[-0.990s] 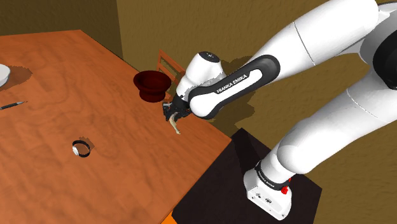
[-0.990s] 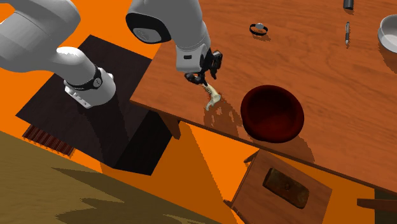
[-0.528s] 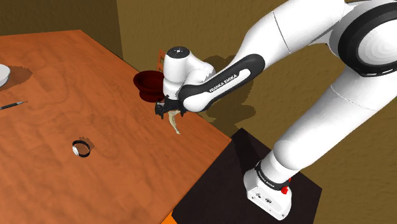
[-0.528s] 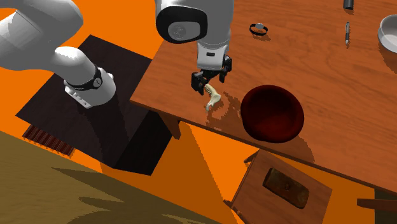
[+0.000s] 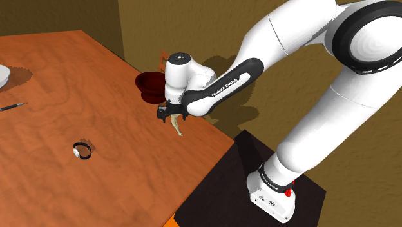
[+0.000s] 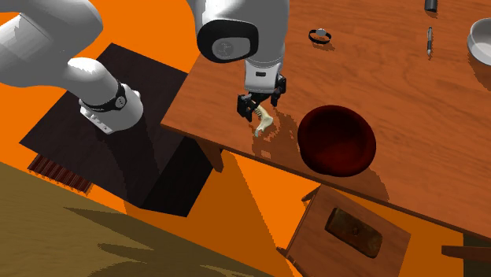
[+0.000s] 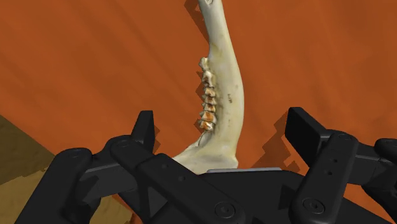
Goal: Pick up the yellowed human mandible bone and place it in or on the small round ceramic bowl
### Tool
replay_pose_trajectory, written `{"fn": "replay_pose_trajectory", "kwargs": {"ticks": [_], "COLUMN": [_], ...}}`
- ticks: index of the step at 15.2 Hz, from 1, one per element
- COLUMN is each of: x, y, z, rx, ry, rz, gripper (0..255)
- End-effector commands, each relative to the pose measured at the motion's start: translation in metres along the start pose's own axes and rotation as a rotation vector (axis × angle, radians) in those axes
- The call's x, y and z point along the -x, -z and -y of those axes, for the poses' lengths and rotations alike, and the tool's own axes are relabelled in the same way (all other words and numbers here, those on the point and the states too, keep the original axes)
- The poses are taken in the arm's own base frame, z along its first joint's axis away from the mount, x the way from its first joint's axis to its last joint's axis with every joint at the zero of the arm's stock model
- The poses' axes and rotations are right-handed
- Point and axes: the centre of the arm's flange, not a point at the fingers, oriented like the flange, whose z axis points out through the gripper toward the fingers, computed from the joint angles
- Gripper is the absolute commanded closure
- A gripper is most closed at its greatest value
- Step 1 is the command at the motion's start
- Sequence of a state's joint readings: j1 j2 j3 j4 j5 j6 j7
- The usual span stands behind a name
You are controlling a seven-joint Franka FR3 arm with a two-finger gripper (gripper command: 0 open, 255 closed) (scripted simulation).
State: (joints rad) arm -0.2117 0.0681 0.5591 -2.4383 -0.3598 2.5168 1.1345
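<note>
Arm: white Franka arches from the stand (image 6: 118,149) up over the table edge, with the wrist bent so the hand points straight down.
Gripper: the gripper (image 5: 171,116) (image 6: 257,106) (image 7: 222,124) is low over the table, its fingers (image 7: 145,124) spread to either side of the bone and touching nothing.
Mandible: the yellowed mandible (image 5: 178,127) (image 6: 263,122) (image 7: 226,83) lies flat on the wooden table (image 5: 77,77) (image 6: 393,71), with its row of teeth visible. One end sits between the fingers, close to the table's edge on the stand side.
Bowl: the dark red bowl (image 5: 149,84) (image 6: 337,140) is near the bone on the second exterior view's right, at the same table edge.
Open room: bare tabletop towards the shoulder view's left.
Other items: the dark ring (image 5: 82,150) (image 6: 319,35), pen (image 5: 13,106) (image 6: 430,39) and white bowl (image 5: 3,74) (image 6: 480,39) are all well apart from the hand.
Below the edge: a wooden chair (image 6: 350,228) stands beside the table.
</note>
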Motion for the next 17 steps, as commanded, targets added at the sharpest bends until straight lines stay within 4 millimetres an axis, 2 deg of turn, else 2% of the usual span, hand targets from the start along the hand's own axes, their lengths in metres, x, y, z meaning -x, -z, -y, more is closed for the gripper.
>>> {"fn": "replay_pose_trajectory", "kwargs": {"ticks": [1, 3, 4, 12, 13, 17], "x": [0.000, 0.000, 0.000, -0.006, 0.000, -0.003], "y": [0.000, 0.000, 0.000, -0.010, 0.000, 0.021], "z": [0.000, 0.000, 0.000, -0.003, 0.000, -0.002], "rx": [0.000, 0.000, 0.000, 0.000, 0.000, 0.000], "ry": [0.000, 0.000, 0.000, 0.001, 0.000, 0.000], "rz": [0.000, 0.000, 0.000, 0.000, 0.000, 0.000], "gripper": [0, 0, 255, 255, 255, 255]}}
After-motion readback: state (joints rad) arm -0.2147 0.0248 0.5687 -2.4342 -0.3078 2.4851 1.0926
